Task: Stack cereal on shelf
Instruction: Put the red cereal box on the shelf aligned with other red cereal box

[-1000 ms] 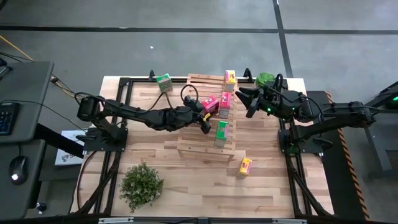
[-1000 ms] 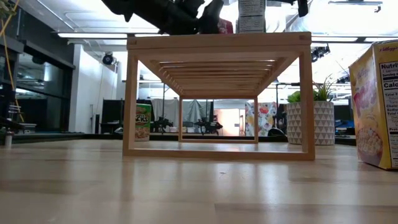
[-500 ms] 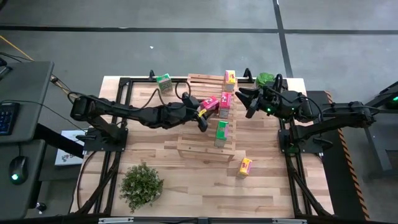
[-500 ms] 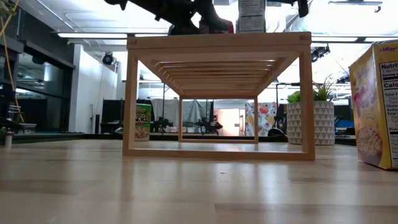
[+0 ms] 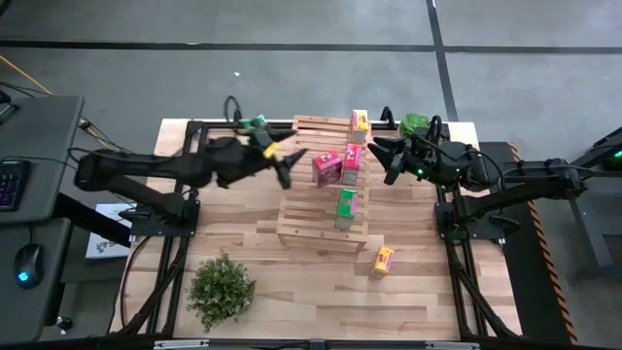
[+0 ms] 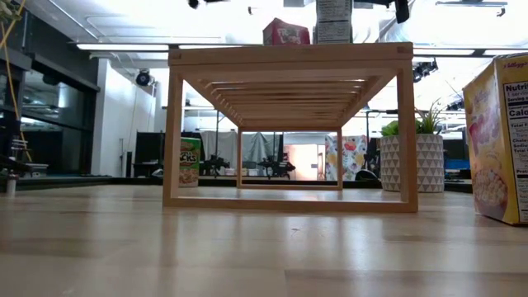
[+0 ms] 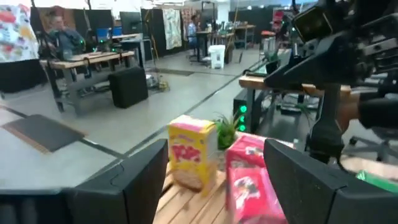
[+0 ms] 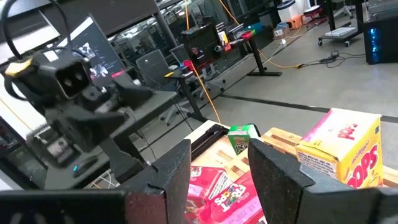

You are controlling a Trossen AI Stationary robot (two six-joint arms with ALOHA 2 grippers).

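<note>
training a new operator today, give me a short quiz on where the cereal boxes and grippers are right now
1. True or false: the left gripper is holding a pink-red box.
2. Multiple choice: the yellow cereal box that is off the shelf lies on: A) the tabletop, B) the floor, C) the potted plant.
3. Count: how many cereal boxes sit on top of the shelf?

Key
1. False. It is open and empty, off the shelf's left side. The right gripper waits open by the shelf's right side.
2. A
3. Four: one yellow, two pink-red, one green.
</note>
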